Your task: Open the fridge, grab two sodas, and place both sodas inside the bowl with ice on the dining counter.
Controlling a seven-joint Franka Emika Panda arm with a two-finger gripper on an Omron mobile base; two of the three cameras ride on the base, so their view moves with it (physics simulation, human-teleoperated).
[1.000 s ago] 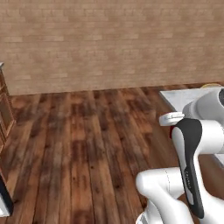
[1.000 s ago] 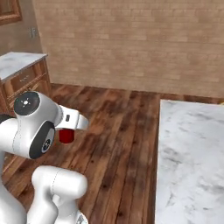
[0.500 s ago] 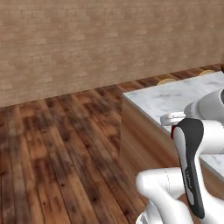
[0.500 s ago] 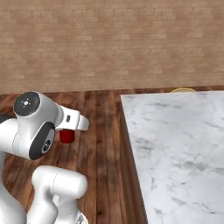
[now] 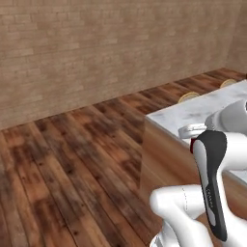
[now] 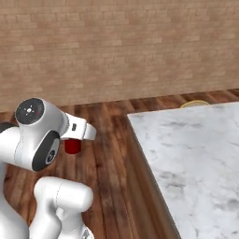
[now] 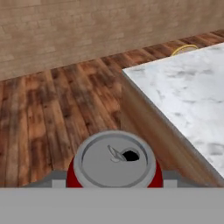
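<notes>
Can carried beside counter

Left base: arm over wood floor, red can [image 5: 193,145] peeking at wrist, counter [image 5: 193,113] corner behind. Right base: can [image 6: 72,146] hung under gripper [image 6: 74,140], left of counter [image 6: 196,154]. Hand: jaws half-open, clamped on can [image 7: 114,162], upright, silver top visible.

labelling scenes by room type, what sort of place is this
Probably a kitchen or dining area of a home: a marble counter on a wooden base, a wood plank floor, a brick wall, and a red soda can in the gripper.
</notes>
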